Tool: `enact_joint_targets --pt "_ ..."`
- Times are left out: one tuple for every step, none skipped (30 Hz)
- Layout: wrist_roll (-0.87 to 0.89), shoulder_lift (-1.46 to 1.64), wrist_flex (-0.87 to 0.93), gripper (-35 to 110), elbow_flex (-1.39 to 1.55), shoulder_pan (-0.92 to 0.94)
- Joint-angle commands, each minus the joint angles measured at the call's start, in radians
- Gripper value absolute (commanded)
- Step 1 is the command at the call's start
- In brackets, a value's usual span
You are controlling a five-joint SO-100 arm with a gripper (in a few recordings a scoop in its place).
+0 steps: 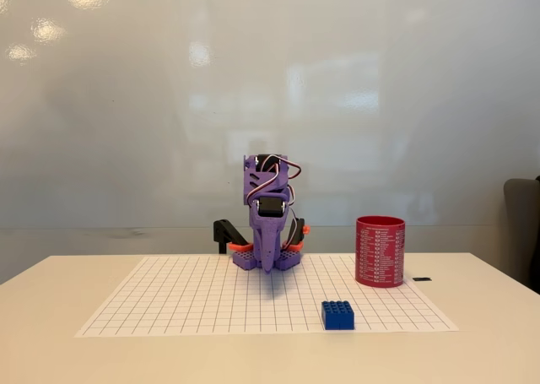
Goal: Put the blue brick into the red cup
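Blue brick [337, 314] waits at the grid mat's front edge; red cup [380, 251] stands upright behind it; your gripper [268, 262] hangs folded, grip state unclear.

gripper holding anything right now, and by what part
Nothing is held. The gripper points down at the back of the grid mat, while the blue brick lies untouched at the mat's front edge.
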Motion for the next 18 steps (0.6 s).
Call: enact_joint_targets --pt "0.057 0.008 0.026 0 -0.014 0.052" --pt "0.057 0.008 0.026 0 -0.014 0.052" --pt "0.057 0.008 0.026 0 -0.014 0.052" --pt "0.057 0.008 0.026 0 -0.014 0.052" --pt "0.055 0.008 0.026 0 -0.014 0.052" --pt "0.057 0.008 0.026 0 -0.014 0.052" --pt "0.060 0.008 0.026 0 -0.014 0.052" --pt "0.063 0.008 0.028 0 -0.014 0.052" --pt "0.067 0.008 0.031 0 -0.015 0.052" --pt "0.080 0.006 0.034 0 -0.017 0.055" --pt "0.087 0.000 0.034 0 -0.021 0.061" --pt "0.089 -0.015 0.035 0 -0.038 0.067" --pt "0.091 -0.049 0.035 0 -0.074 0.074" --pt "0.098 -0.091 0.037 0 -0.120 0.080" --pt "0.110 -0.140 0.037 0 -0.170 0.081" --pt "0.127 -0.192 0.043 0 -0.227 0.083" --pt "0.141 -0.250 0.052 0 -0.285 0.083" --pt "0.153 -0.296 0.064 0 -0.347 0.084"
